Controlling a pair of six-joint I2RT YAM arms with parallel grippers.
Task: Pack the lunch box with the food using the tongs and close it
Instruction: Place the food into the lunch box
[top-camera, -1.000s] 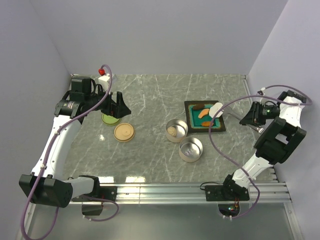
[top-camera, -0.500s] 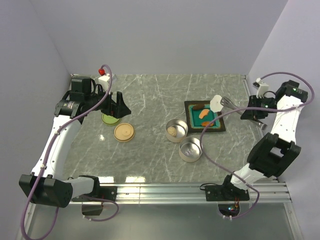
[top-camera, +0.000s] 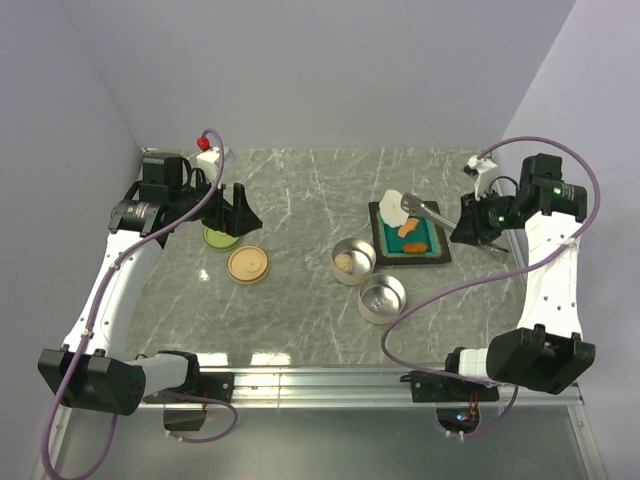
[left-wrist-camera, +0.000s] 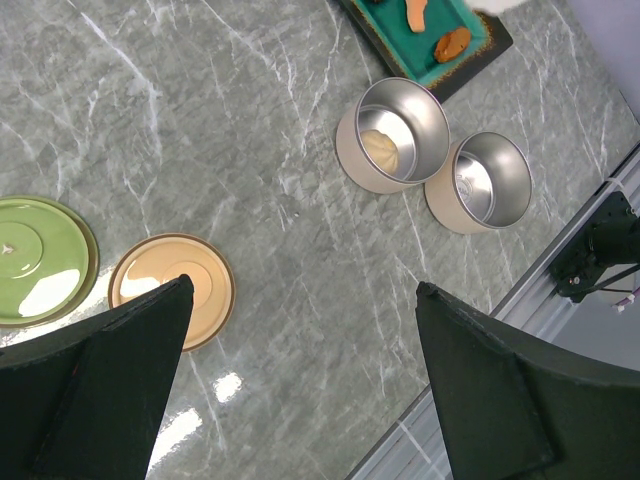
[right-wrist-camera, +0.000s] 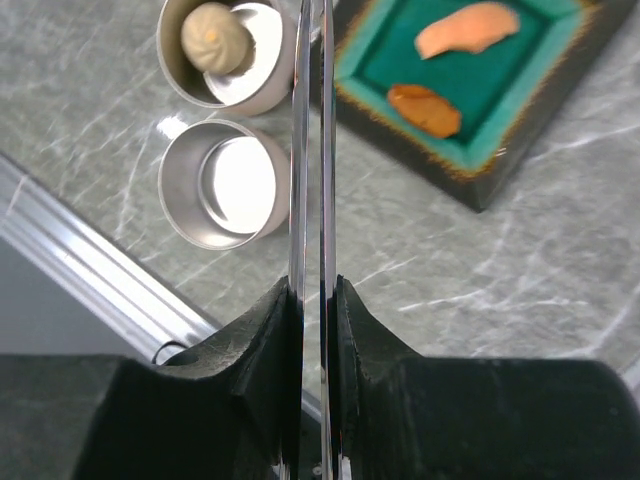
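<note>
The right gripper (right-wrist-camera: 312, 290) is clamped on the slim silver metal tongs (top-camera: 425, 210). Its 2 black fingers (right-wrist-camera: 255, 350) press the 2 thin arms almost together. From the gripper at the right side of the grey marble table (top-camera: 300, 320), the tongs reach left over the square teal tray with a dark rim (right-wrist-camera: 500, 90), which lies on the table's right half.

A flat white food piece (top-camera: 391, 203) sits at the tongs' tip, above the tray's far left corner. At this size it cannot be told whether it is pinched between the arms or only touching them. The right wrist view does not reach the tip.

On the tray lie a light orange oval piece (right-wrist-camera: 467, 28) and, nearer, a darker orange-brown oval piece (right-wrist-camera: 425, 108), a little apart from each other.

Just left of the tray stands a round silver metal tin (top-camera: 353, 261) with a pale beige dumpling-shaped piece (right-wrist-camera: 212, 35) lying inside it. A second round silver tin (top-camera: 381, 298) stands against its near right side, touching or nearly so, and shows only its shiny bottom.

The left gripper (top-camera: 232, 212) hangs above the far left part of the table with its jaws spread wide. Under it lies a round green lid (left-wrist-camera: 40, 260). Just beside that, on the near right, lies a round tan lid (left-wrist-camera: 172, 290). The 2 lids lie flat, well apart from the 2 tins.
</note>
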